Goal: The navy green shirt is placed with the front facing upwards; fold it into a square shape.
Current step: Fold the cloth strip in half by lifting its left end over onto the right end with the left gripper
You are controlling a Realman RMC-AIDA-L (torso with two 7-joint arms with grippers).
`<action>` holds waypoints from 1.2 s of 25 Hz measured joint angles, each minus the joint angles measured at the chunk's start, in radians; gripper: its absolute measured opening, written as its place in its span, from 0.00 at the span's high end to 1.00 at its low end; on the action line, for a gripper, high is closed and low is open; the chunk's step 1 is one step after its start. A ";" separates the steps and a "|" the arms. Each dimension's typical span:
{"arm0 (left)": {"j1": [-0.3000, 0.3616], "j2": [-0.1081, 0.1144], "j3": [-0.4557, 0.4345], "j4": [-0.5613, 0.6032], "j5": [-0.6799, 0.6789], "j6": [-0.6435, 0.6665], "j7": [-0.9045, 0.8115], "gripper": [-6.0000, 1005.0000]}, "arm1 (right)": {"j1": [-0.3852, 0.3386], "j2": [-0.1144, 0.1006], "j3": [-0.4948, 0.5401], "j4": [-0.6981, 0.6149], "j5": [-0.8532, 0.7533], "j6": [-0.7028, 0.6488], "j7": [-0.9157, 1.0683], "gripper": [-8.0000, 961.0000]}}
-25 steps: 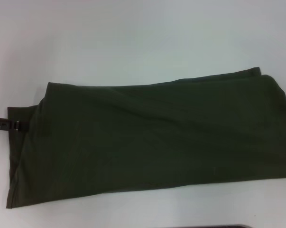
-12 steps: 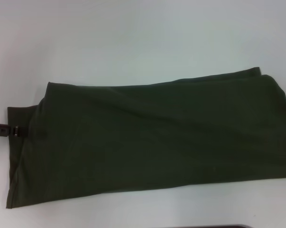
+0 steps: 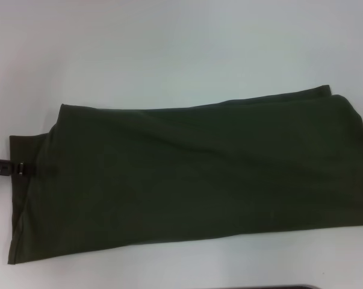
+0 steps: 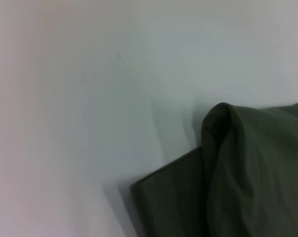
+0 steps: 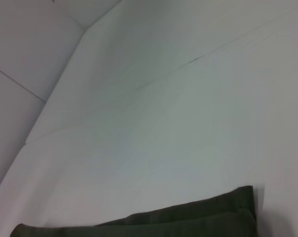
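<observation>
Lying soft and limp on the white table (image 3: 169,48), the navy green shirt (image 3: 193,174) needed corner grips; the left gripper (image 3: 26,169) touched its left edge, fingers' state unclear.

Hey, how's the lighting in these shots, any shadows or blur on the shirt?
Head view: even, soft light, the navy green shirt slightly blurred, no glare. Left wrist view: a soft shadow beside the shirt's edge on the table. Right wrist view: bright, only faint shadow.
</observation>
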 joint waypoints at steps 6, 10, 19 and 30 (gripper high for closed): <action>-0.002 -0.008 0.000 -0.001 0.017 0.000 -0.007 0.10 | 0.000 0.000 0.000 0.000 -0.001 0.000 0.000 0.07; -0.006 -0.014 0.000 0.000 0.019 0.006 -0.007 0.10 | -0.001 -0.001 -0.001 0.000 -0.001 0.000 -0.001 0.07; -0.027 -0.024 0.000 -0.006 0.019 0.045 -0.009 0.10 | -0.001 -0.003 -0.001 0.001 -0.001 0.000 -0.005 0.07; -0.050 -0.027 -0.002 -0.010 0.016 0.078 -0.009 0.10 | -0.001 -0.003 -0.002 0.006 -0.001 0.004 -0.008 0.07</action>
